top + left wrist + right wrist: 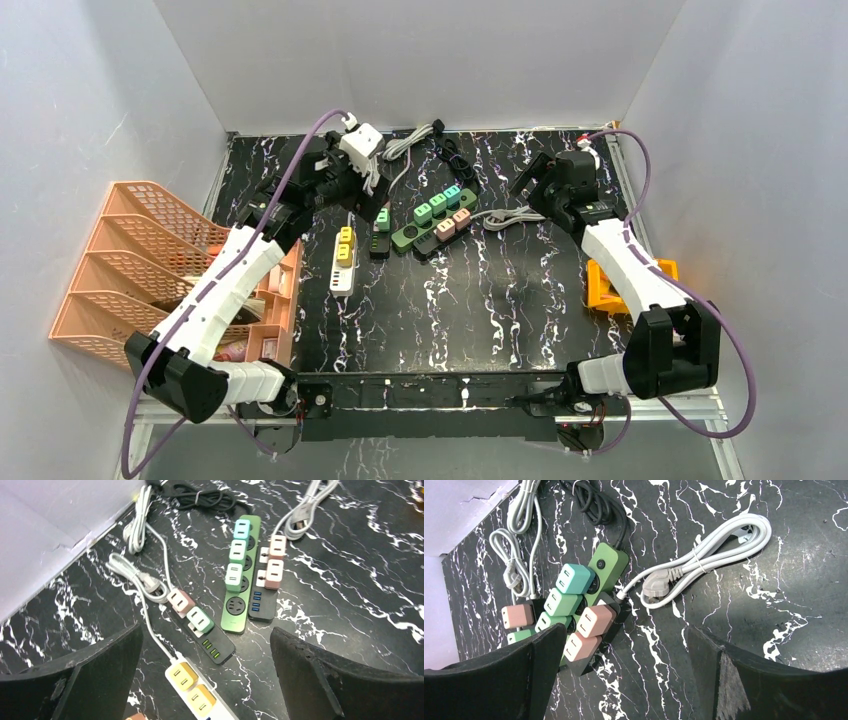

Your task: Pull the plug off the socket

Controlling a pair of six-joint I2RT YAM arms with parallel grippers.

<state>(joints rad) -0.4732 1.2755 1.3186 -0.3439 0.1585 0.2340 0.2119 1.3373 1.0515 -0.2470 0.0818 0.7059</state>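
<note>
Table (520, 290): strips grouped centre-rear. Short black strip (226, 649), axis approx 10-to-4 in left wrist view. Green plug (200, 619) seated on it, at about 5 from my L gripper (207, 632). Jaws spread, empty. R gripper (626, 630) likewise spread. I judge L nearer.

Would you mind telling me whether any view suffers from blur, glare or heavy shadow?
Top external: evenly lit, sharp. Left wrist: green power strip crisp, left fingers dark, soft-edged. Right wrist: pale sheen on the table at right; right fingers likewise dark.
</note>
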